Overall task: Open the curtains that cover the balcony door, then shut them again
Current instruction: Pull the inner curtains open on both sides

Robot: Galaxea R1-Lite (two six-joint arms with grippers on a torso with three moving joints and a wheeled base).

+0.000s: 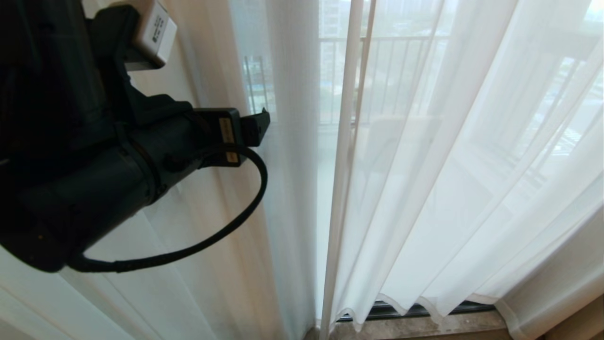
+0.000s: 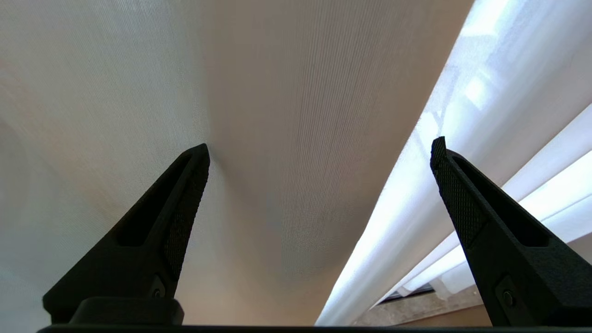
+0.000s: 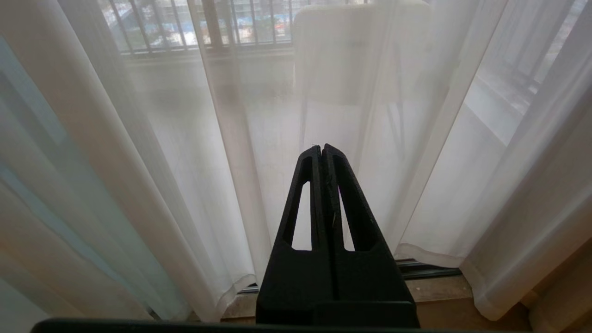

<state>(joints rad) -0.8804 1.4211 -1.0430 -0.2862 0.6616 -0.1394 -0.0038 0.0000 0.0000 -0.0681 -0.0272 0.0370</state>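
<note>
The sheer white curtains hang drawn across the balcony door, a left panel [image 1: 288, 198] and a right panel [image 1: 448, 189], their hemmed edges meeting near the middle with a thin slit between them. The door's glass [image 1: 325, 141] shows through that slit, and its dark floor track [image 1: 401, 309] runs below the hems. My left gripper [image 1: 257, 126] is raised against the left panel, open. In the left wrist view its fingers [image 2: 194, 185] stand wide apart, one tip denting the fabric [image 2: 296, 138], which spans the gap unpinched. My right gripper [image 3: 322, 147] is shut on nothing, low, facing the curtains [image 3: 185, 162].
A stone sill [image 1: 424, 326] lies below the track. Thicker beige drape [image 1: 557, 288] hangs at the far right. Beyond the glass are a barred balcony railing [image 1: 391, 71] and a pale piece of furniture [image 3: 351, 55]. My left arm's cable [image 1: 226, 226] loops down in front of the left panel.
</note>
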